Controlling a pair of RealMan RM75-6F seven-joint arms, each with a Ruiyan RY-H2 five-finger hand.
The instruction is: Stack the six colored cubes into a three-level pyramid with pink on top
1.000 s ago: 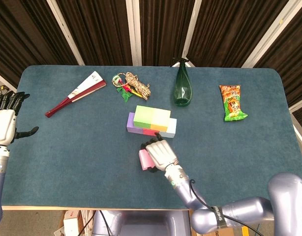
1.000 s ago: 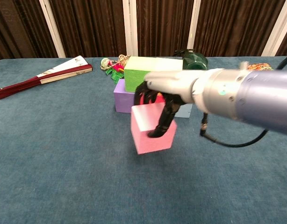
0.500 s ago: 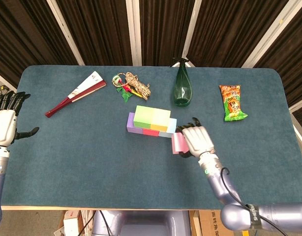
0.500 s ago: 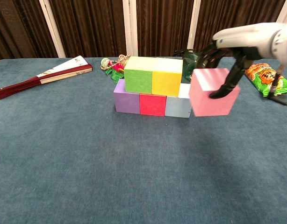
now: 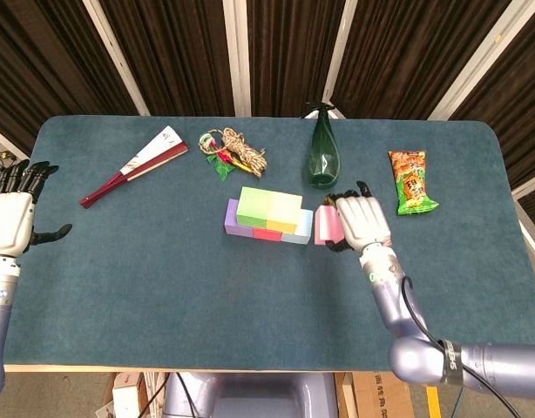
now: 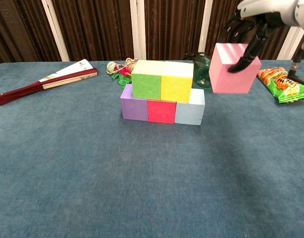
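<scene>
Since the earlier frame, my right hand has lifted the pink cube, gripped, to 3 o'clock of the two-level stack, above its top. Final placement step: carry it toward 9 o'clock, centre it over the green-yellow seam, lower it.

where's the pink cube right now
The pink cube is held in the air by the right hand, to the right of the stack beside the yellow cube, with the green bottle behind it.
</scene>
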